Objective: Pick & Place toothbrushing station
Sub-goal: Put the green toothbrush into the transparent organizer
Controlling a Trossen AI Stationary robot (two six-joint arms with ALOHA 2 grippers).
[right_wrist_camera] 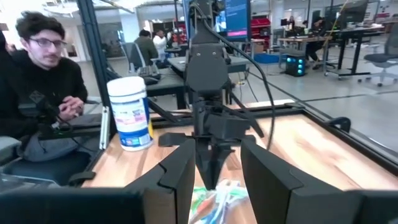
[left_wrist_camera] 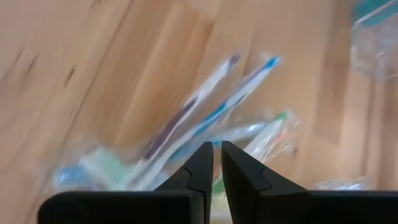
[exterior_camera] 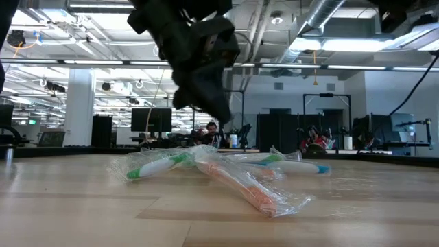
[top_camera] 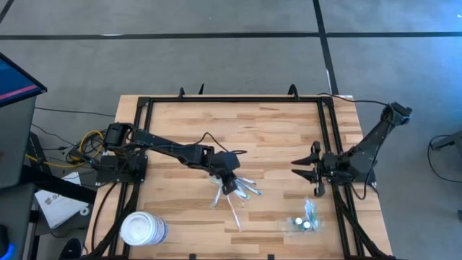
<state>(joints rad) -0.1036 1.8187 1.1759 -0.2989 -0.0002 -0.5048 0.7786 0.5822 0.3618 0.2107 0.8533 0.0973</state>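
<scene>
The left gripper point(top_camera: 232, 186) hangs over a pile of toothbrushes in clear plastic wrappers point(top_camera: 237, 193) in the middle of the wooden table point(top_camera: 274, 130). Its two dark fingers point(left_wrist_camera: 202, 171) are almost pressed together, and I cannot tell if they pinch a wrapper. The right gripper point(top_camera: 307, 167) waits on the right, fingers spread apart. The small see-through plastic toothbrushing station point(top_camera: 303, 224) sits near the table's front right edge. A big white round tub point(top_camera: 141, 228) stands at the front left.
</scene>
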